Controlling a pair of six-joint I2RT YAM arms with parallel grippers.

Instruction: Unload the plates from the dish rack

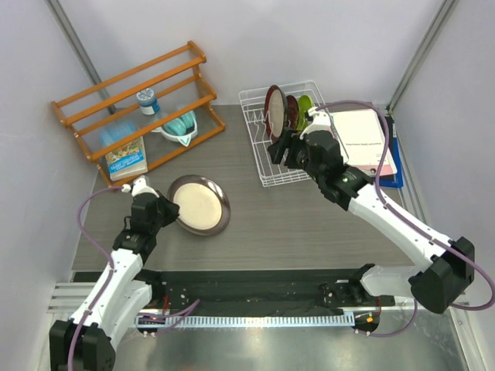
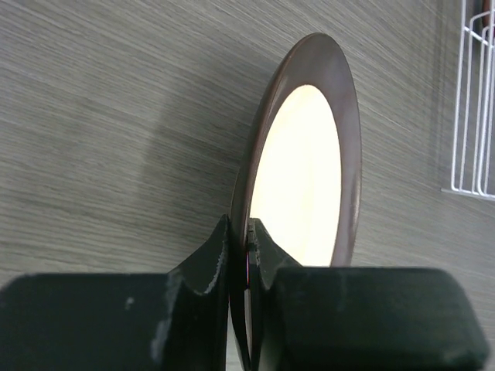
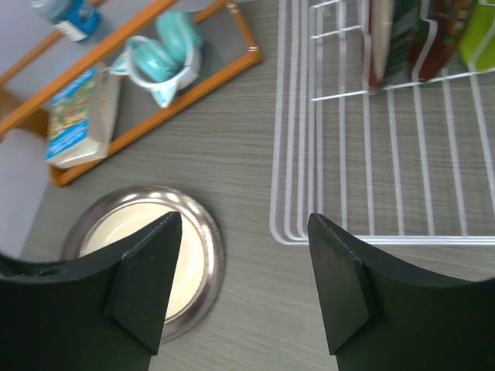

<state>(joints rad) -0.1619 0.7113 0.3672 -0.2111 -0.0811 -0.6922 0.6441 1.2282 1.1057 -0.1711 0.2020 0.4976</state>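
One plate out, three standing at the far end of the dish rack (image 1: 269, 175)
Left jaws clamped on rim of dark-rimmed plate (image 1: 199, 203) at the worktop (image 1: 309, 224); right jaws apart over rack's near end. For red-rimmed plate (image 1: 274, 112): straddle top edge squarely, lift straight up clear of tines

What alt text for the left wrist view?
The left gripper pinches the rim of a dark-rimmed plate with a cream centre, seen almost edge-on. Grey wood-grain table lies behind, with the white wire dish rack at the right edge.
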